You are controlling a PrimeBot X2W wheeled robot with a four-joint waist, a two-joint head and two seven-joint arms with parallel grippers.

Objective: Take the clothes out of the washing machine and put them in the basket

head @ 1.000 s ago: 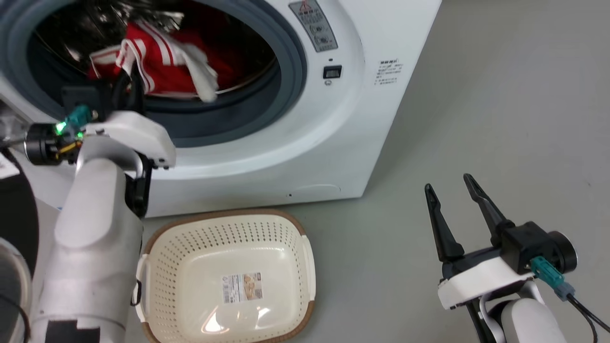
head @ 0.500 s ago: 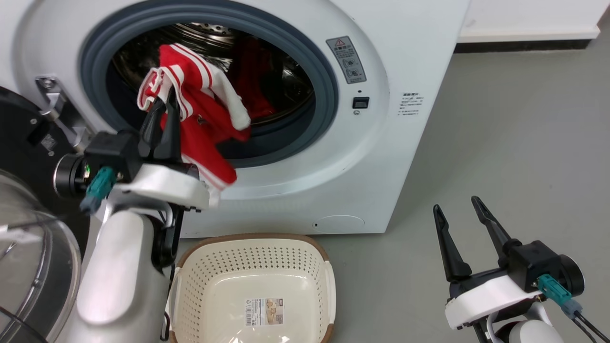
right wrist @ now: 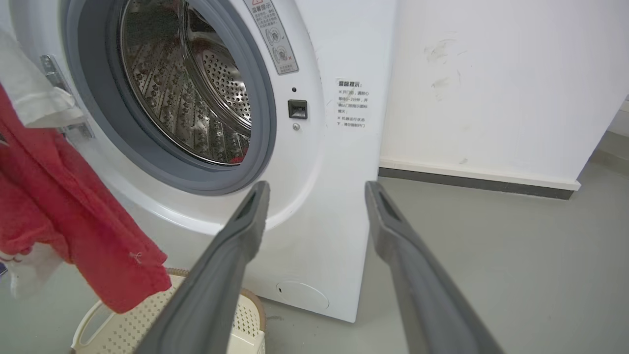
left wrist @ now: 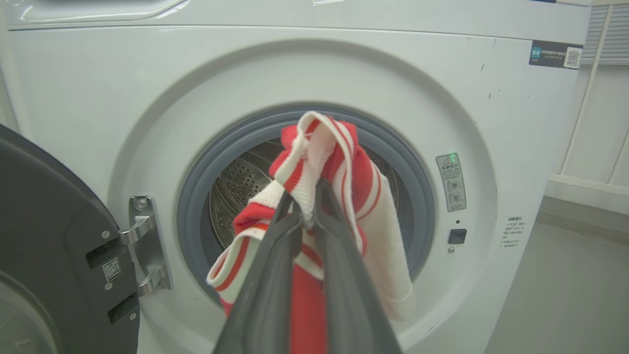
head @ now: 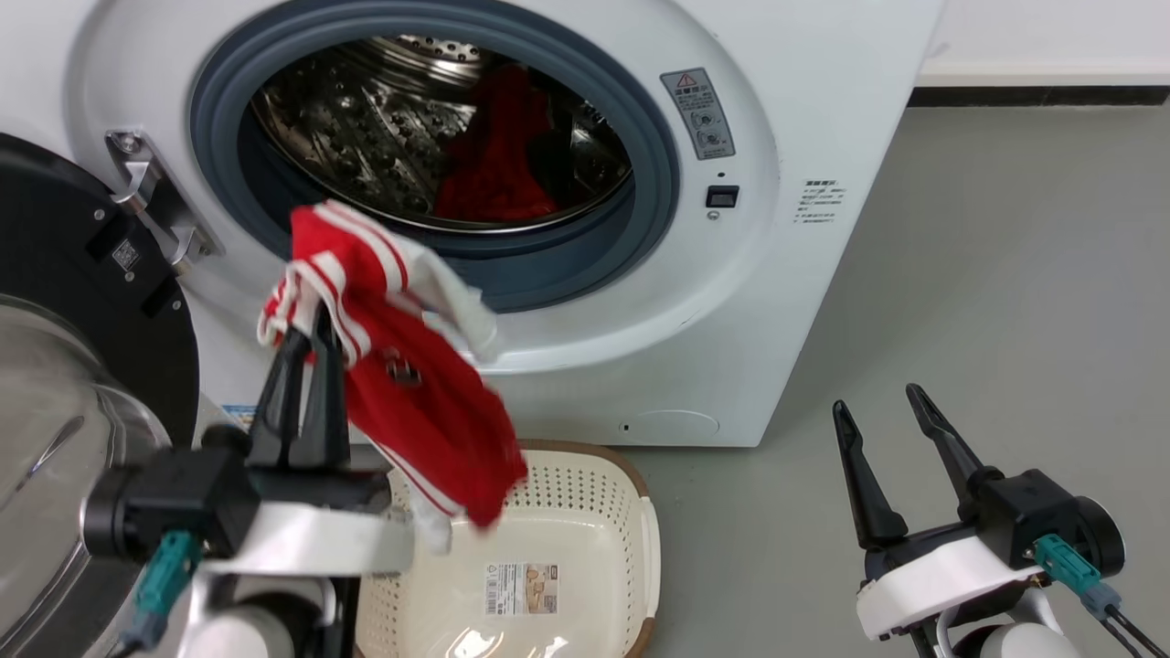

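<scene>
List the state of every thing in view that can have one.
washing machine door, open.
left gripper, shut on the striped garment.
right gripper, open, empty.
striped garment, out of the drum, hanging over the basket.
plain red garment, lying inside the drum.
basket, on the floor, no clothes lying in it.

A grey warning label (head: 699, 114) with a red triangle sat on the washing machine (head: 823, 73), right of the porthole, its print too small to read. Further right, a small notice (right wrist: 353, 103) carried Chinese lines headed, as far as I could make out, 温馨提示. The door (head: 55, 238) bore a QR sticker (head: 126, 256) (a black QR sticker (left wrist: 555, 54) sat at the machine's top corner). The basket (head: 594, 489) held a barcode label (head: 526, 587), unreadable.
</scene>
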